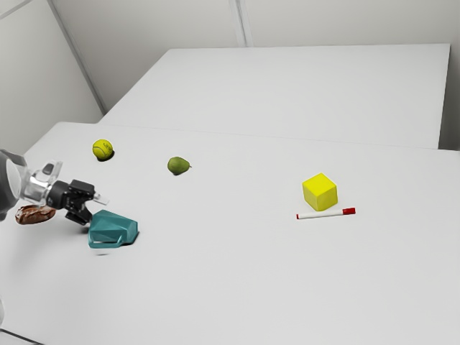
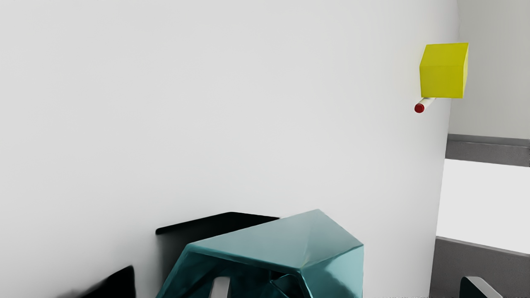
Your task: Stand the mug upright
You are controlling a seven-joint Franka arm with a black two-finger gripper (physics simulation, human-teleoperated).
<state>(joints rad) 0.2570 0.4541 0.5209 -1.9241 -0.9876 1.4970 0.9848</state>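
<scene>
The gripper [image 1: 96,209] is at the exterior view's left, low over the table and close against the teal mug [image 1: 113,228]. That mug lies tipped on its side, its handle toward the exterior view's bottom edge. In the wrist view the gripper [image 2: 348,287] is open, its fingers wide apart. One fingertip [image 2: 220,286] overlaps the dark mouth of the mug [image 2: 331,252]; whether it touches the wall I cannot tell. The other fingertip stands off beyond the mug's outer side. Part of the mug is cut off by the wrist view's edge.
A brown object [image 1: 34,214] lies behind the gripper on the white table [image 1: 215,287]. A tennis ball [image 1: 103,149] and a green pear [image 1: 177,165] are farther back. Toward the exterior view's right, a yellow cube [image 1: 320,192] sits beside a white and red marker [image 1: 325,213].
</scene>
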